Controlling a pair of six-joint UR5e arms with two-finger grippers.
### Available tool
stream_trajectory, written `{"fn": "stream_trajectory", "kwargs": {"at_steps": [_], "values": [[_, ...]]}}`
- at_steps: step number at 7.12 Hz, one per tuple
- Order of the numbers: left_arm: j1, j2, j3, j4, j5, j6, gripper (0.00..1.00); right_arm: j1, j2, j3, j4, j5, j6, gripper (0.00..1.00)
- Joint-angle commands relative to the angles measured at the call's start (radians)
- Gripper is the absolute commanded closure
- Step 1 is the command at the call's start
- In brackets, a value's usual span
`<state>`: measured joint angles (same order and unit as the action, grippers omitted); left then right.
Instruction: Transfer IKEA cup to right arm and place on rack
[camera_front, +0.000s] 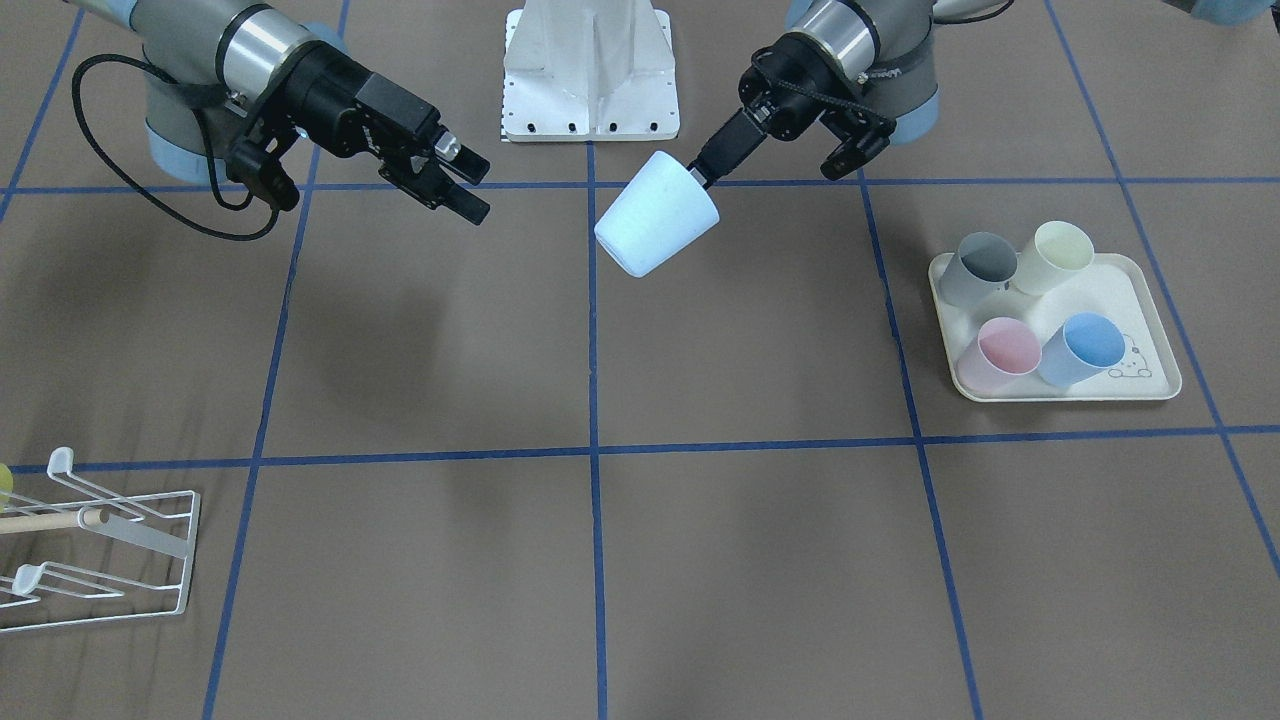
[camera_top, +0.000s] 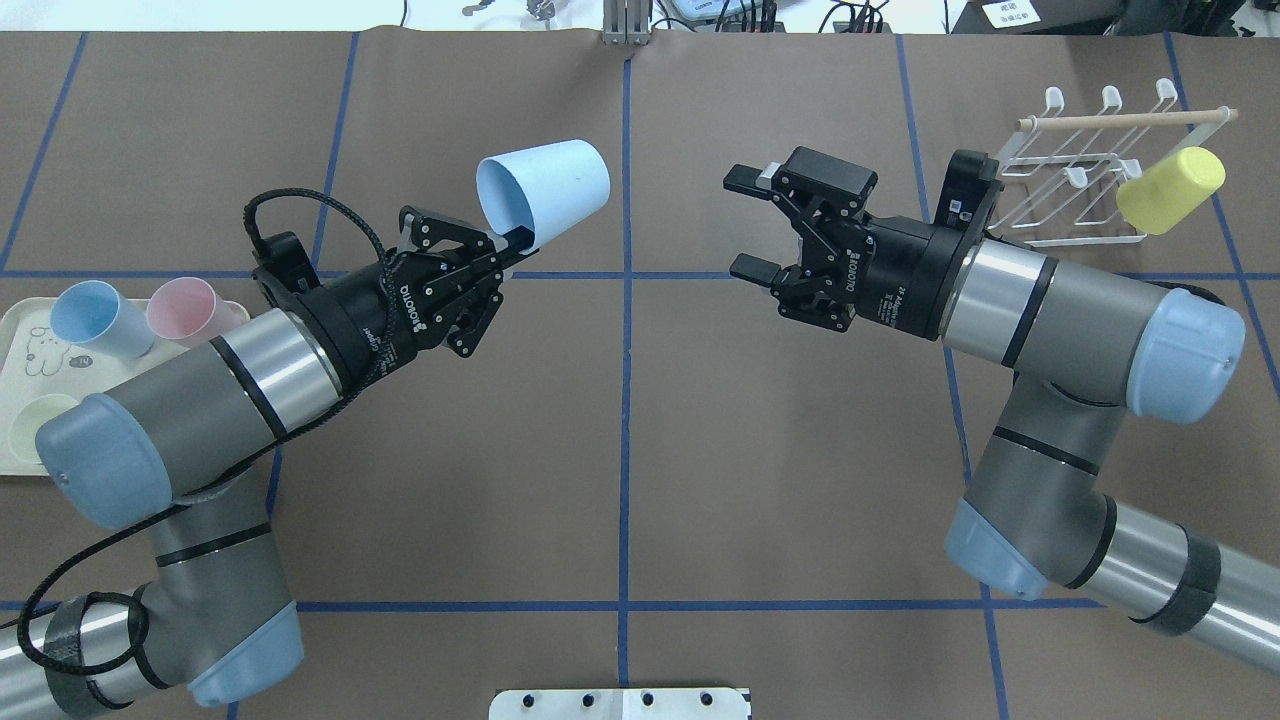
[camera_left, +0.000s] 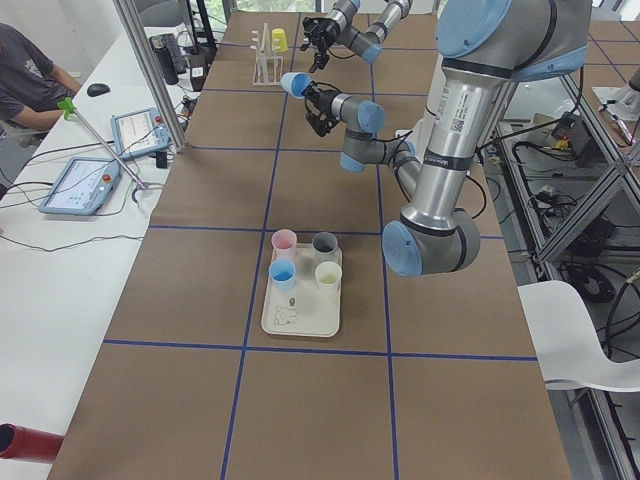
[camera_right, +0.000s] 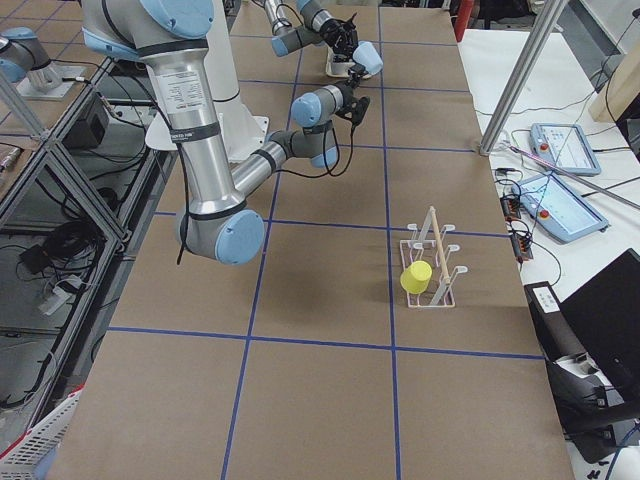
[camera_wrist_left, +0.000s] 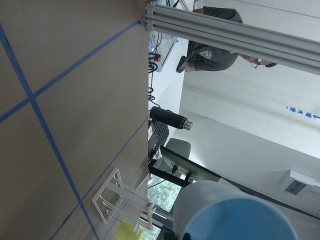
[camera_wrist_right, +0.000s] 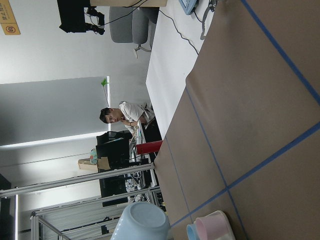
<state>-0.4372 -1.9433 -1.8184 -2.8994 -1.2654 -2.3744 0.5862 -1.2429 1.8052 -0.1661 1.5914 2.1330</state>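
Overhead exterior: we log the left gripper (camera_top: 515, 243) clamped on the rim of the pale blue IKEA cup (camera_top: 548, 188), one finger inside the mouth and one outside. The cup is held clear of the table (camera_top: 620, 450), tipped on its side, with its base toward the right gripper (camera_top: 741, 224). That gripper stands apart from the cup, jaws wide and empty. We read "ROBOTIQ" on both gripper bodies. Smaller print on the right one begins "2F"; the rest is too small. The rack (camera_top: 1072, 180) sits far right, with a yellow cup (camera_top: 1170, 190) hung on it.

Pale blue cup (camera_top: 545, 190), white rack (camera_top: 1076, 176)
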Motion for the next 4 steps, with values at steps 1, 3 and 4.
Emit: {"fn": "stream_trajectory", "kwargs": {"at_steps": [1, 3, 4], "values": [[0.018, -0.044, 0.034, -0.003, 0.007, 0.000, 1.00, -0.015, 0.029, -0.019, 0.000, -0.002, 0.005, 0.01], [0.032, -0.063, 0.048, 0.000, 0.011, 0.000, 1.00, -0.025, 0.057, -0.049, 0.002, -0.002, 0.004, 0.01], [0.056, -0.068, 0.048, 0.003, 0.033, 0.003, 1.00, -0.028, 0.057, -0.052, 0.000, -0.004, 0.004, 0.01]]}}
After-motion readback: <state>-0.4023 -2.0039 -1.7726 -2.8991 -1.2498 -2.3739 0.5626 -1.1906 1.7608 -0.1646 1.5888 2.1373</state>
